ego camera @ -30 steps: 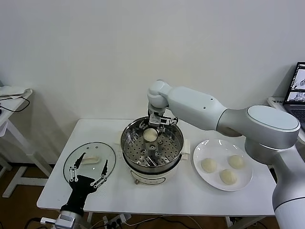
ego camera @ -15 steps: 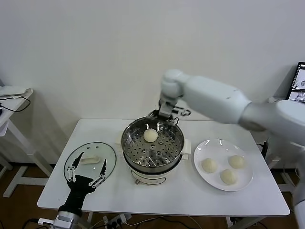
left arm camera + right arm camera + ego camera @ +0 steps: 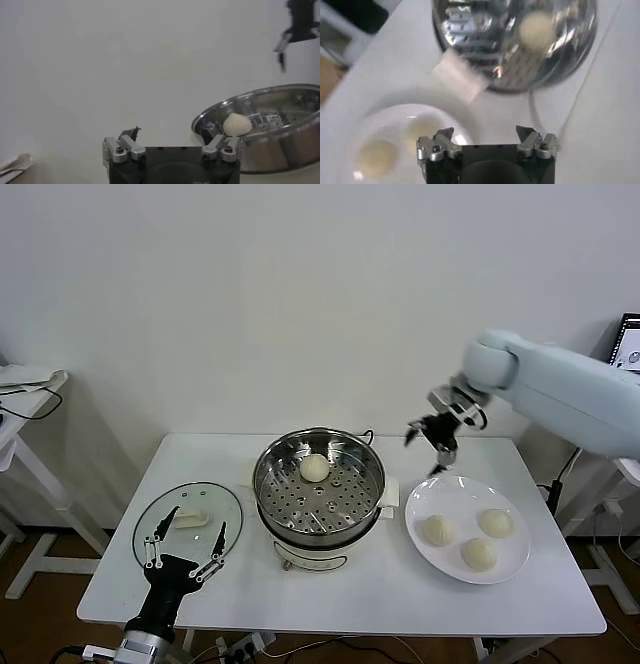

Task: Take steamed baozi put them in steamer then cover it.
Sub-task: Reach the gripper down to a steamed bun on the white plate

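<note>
We see 1 steamed baozi point(image 3: 314, 468) inside the steamer point(image 3: 320, 497); 3 beside it on the plate point(image 3: 440, 557). Right pincer point(image 3: 433, 443), released, empty, hovers between steamer and plate. Left pincer point(image 3: 184, 546), released, sits by the cover point(image 3: 188, 518), left of the steamer.

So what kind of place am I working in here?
Probably a lab or office test room, not a kitchen: a plain white folding table against a bare wall, a laptop at the side, and a steamer staged with a plate.

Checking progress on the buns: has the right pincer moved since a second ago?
Yes. The right pincer, open and empty, has swung from over the steamer toward the robot's right, now above the plate's far edge.
</note>
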`<state>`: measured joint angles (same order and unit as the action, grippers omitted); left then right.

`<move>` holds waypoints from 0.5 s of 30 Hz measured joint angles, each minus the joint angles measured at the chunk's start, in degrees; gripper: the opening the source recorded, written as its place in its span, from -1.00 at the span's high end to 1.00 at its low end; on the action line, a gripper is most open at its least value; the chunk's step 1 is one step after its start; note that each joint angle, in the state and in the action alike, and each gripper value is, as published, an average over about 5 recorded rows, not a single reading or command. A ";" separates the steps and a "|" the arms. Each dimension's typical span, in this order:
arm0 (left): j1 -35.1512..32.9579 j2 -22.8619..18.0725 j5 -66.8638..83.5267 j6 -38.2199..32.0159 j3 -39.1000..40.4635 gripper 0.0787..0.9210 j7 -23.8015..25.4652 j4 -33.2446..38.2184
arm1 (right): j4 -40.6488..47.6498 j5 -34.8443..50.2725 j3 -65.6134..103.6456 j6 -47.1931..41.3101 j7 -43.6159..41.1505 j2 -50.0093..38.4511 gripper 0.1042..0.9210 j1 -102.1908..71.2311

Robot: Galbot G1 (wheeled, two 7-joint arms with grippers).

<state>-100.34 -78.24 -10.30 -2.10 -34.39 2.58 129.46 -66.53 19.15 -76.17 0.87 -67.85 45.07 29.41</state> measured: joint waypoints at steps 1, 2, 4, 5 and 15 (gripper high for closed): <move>-0.13 -0.05 -0.06 -0.02 -0.07 -0.77 -0.01 -0.01 | -0.02 0.19 -0.15 -0.54 0.32 -0.44 -0.76 -0.75; -0.27 -0.09 -0.15 -0.05 -0.12 -0.77 -0.02 -0.04 | 0.01 0.32 -0.25 -1.08 0.67 -0.84 -0.76 -1.50; -0.56 -0.16 -0.37 -0.16 -0.13 -0.77 -0.04 -0.19 | 0.14 0.47 -0.35 -2.03 1.39 -1.49 -0.76 -2.94; -0.70 -0.19 -0.49 -0.23 -0.10 -0.77 -0.05 -0.30 | 0.24 0.50 -0.33 -2.44 1.77 -1.75 -0.76 -3.65; -0.90 -0.46 -1.20 -0.61 -0.11 -0.77 -0.10 -1.52 | 2.04 0.21 1.95 -4.85 6.03 -2.57 -0.76 -10.54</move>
<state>-101.25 -78.70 -11.50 -2.70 -34.50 2.48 127.95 -64.49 19.36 -74.22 -3.98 -61.81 42.50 18.87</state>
